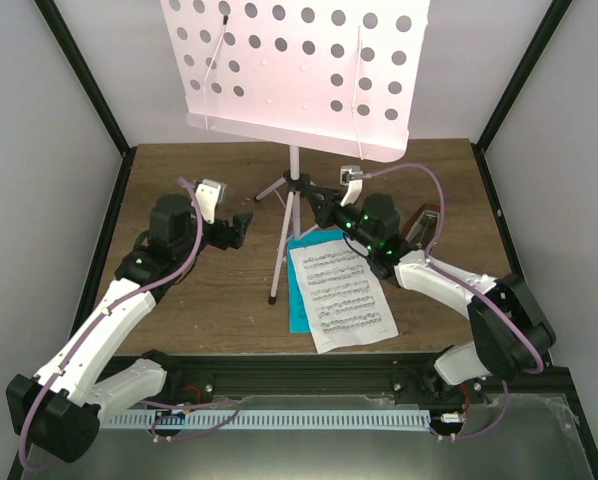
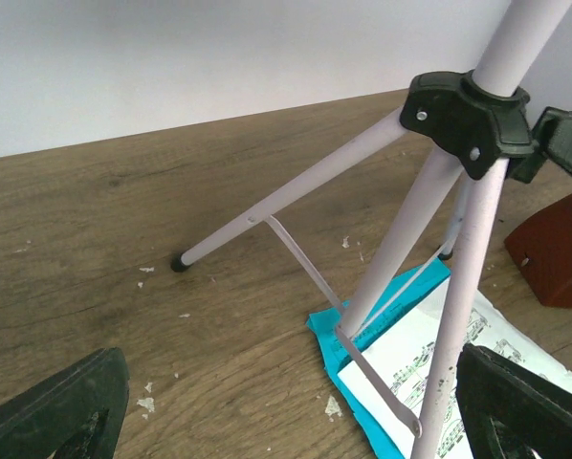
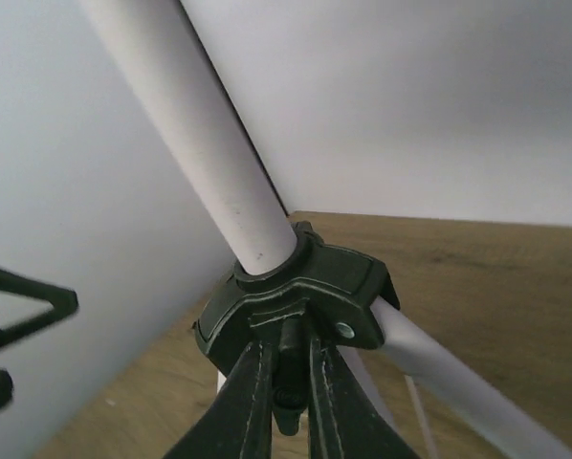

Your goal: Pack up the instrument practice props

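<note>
- Top external view shows the pale pink tripod music stand [image 1: 299,70] upright at the upper middle of the frame. Its hole-dotted desk tilts over the brown wooden surface [image 1: 199,290] and its legs are spread, so none of it is folded yet.
- Right wrist view has the right claw [image 3: 284,387] drawn narrow. Its two fingers pinch a small black tab under the black plastic hub [image 3: 305,296], where the legs meet the pole. I take this as a hold to steady or free that joint so the legs can close.
- Left wrist view has the left claw [image 2: 286,406] spread wide with nothing in it. Its fingers sit at the lower corners of the frame, facing the legs and a slim metal brace [image 2: 305,273], near them but not touching. It looks poised to gather a leg while the other arm minds the hub.
- A printed white music sheet [image 1: 344,295] lies flat at the lower centre of the top view, overlapping a cyan sheet [image 1: 299,300] under its left edge.
- One stand leg crosses in front of the papers in the left wrist view, but I cannot tell whether a foot pins them. If it does, the stand has to go first.
- A small brown pyramid metronome [image 1: 426,225] stands right of centre, largely hidden behind the right arm and apart from both claws.
- To my eye the packing has barely begun, since all three props are out on the surface.
</note>
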